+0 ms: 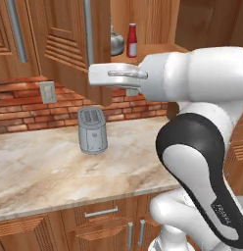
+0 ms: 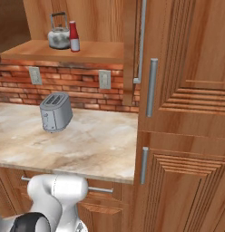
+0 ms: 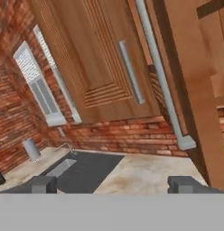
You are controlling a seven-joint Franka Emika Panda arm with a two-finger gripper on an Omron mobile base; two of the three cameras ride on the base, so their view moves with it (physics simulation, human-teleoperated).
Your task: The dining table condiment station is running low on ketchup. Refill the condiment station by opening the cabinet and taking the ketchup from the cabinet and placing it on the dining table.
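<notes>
Standing beside the round grey kettle [image 1: 116, 43] inside the open wooden wall cabinet [image 1: 69, 44], the slim red ketchup bottle [image 1: 132, 40] is untouched, gripper [image 3: 114, 184] fingers spread apart.

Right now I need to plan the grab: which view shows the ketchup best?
The right base view: the ketchup stands whole on the open cabinet's shelf, beside the kettle. The left base view has the bottle too, its base visible just above the gripper. The hand view faces the doors.

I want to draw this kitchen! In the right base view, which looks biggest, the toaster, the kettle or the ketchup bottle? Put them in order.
Largest to smallest, as they look:
1. The toaster, though it stands nearer the camera, so that helps it.
2. The kettle on the cabinet shelf.
3. The ketchup, the slimmest, right beside the kettle.
</notes>
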